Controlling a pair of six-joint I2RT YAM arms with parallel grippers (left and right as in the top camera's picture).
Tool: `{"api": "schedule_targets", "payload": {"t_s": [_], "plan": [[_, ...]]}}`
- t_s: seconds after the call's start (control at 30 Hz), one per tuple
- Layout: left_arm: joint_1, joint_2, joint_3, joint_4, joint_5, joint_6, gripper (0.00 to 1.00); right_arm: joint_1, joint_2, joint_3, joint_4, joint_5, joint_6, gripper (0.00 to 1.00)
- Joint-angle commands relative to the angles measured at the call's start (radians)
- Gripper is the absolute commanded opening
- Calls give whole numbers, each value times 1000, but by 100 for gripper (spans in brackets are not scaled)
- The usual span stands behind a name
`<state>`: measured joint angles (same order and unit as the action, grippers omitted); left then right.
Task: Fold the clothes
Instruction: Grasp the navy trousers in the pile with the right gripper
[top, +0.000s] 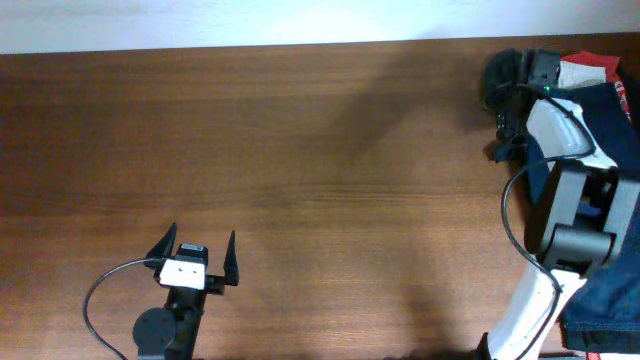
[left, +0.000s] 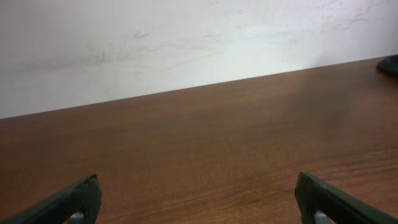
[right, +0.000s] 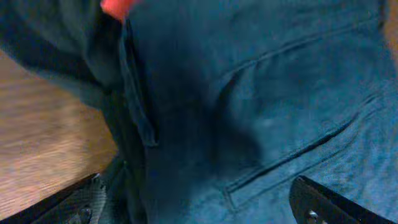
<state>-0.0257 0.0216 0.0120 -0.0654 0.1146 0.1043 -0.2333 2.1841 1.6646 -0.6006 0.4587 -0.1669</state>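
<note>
The clothes lie in a pile at the table's right edge. The dark navy denim shorts (top: 622, 135) run along that edge, with a red-and-white garment (top: 592, 68) at the far end and a black one (top: 500, 72) beside it. My right gripper (right: 198, 208) is open, close above the navy shorts (right: 261, 93), whose seams and pocket fill the right wrist view. It holds nothing. In the overhead view the right arm (top: 556, 130) hides its jaws. My left gripper (top: 196, 252) is open and empty over bare wood near the front left, and its fingers (left: 198, 202) show wide apart.
The brown wooden table (top: 300, 150) stretches from the left arm to the clothes pile. A white wall (left: 186, 43) stands behind its far edge. The right arm's base (top: 522, 330) and cable stand at the front right, next to the pile.
</note>
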Motion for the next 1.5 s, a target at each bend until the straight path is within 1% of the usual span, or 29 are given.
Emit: {"api": "schedule_targets", "payload": {"t_s": [0.0, 0.03, 0.1, 0.17, 0.27, 0.3, 0.33, 0.37, 0.4, 0.43, 0.47, 0.5, 0.53, 0.6, 0.67, 0.77, 0.87, 0.9, 0.97, 1.03, 1.07, 1.13, 1.2, 1.27, 1.33, 1.37, 1.43, 1.47], "plan": [[5, -8, -3, -4, -7, -9, 99, 2, 24, 16, 1, 64, -1, 85], [5, -8, -3, -5, -7, -9, 99, 2, 24, 16, 6, 97, -1, 72], [5, -8, -3, -5, -7, -9, 99, 2, 24, 16, 6, 103, -1, 70], [5, -8, -3, -4, -7, -9, 99, 2, 24, 16, 3, 103, -1, 63], [5, -8, -3, -5, -7, -9, 99, -10, 24, 16, -14, 99, 8, 61], [5, -8, -3, -5, -7, -9, 99, -18, 24, 16, -21, 89, 18, 66], [5, -8, -3, -5, -7, -9, 99, -24, 24, 16, -32, 62, 18, 65], [5, -8, -3, -5, -7, -9, 99, -34, 24, 14, -51, 31, 30, 36], [5, -8, -3, -5, -7, -9, 99, -37, 24, 14, -54, 35, 53, 24], [5, -8, -3, -5, -7, -9, 99, -37, 23, 16, -53, 35, 53, 19], [5, -8, -3, -5, -7, -9, 99, -35, 23, 23, -54, 36, 52, 9], [5, -8, -3, -5, -7, -9, 99, -35, 19, 36, -55, 52, 53, 4], [5, -8, -3, -5, -7, -9, 99, -35, 13, 52, -58, 54, 53, 4], [5, -8, -3, -5, -7, -9, 99, -35, -41, 118, -73, 63, 142, 4], [5, -8, -3, -5, -7, -9, 99, -35, -95, 171, -133, 75, 146, 4], [5, -8, -3, -5, -7, -9, 99, -34, -142, 171, -209, 77, 160, 4], [5, -8, -3, -5, -7, -9, 99, -35, -161, 171, -329, 77, 256, 4], [5, -8, -3, -5, -7, -9, 99, -35, -167, 171, -355, 86, 255, 4], [5, -8, -3, -5, -7, -9, 99, -35, -192, 171, -380, 153, 285, 4], [5, -8, -3, -5, -7, -9, 99, -35, -225, 171, -383, 151, 284, 4], [5, -8, -3, -5, -7, -9, 99, -35, -241, 171, -397, 121, 285, 4], [5, -8, -3, -5, -7, -9, 99, -35, -266, 171, -414, -5, 285, 4], [5, -8, -3, -5, -7, -9, 99, -21, -273, 171, -418, -197, 285, 4], [5, -8, -3, -5, -7, -9, 99, 38, -301, 172, -415, -198, 285, 4], [5, -8, -3, -5, -7, -9, 99, 135, -372, 172, -416, -224, 285, 4], [5, -8, -3, -5, -7, -9, 99, 216, -400, 172, -418, -257, 285, 4], [5, -8, -3, -5, -7, -9, 99, 408, -412, 172, -424, -275, 360, 4], [5, -8, -3, -5, -7, -9, 99, 463, -410, 172, -425, -271, 364, 4]]}}
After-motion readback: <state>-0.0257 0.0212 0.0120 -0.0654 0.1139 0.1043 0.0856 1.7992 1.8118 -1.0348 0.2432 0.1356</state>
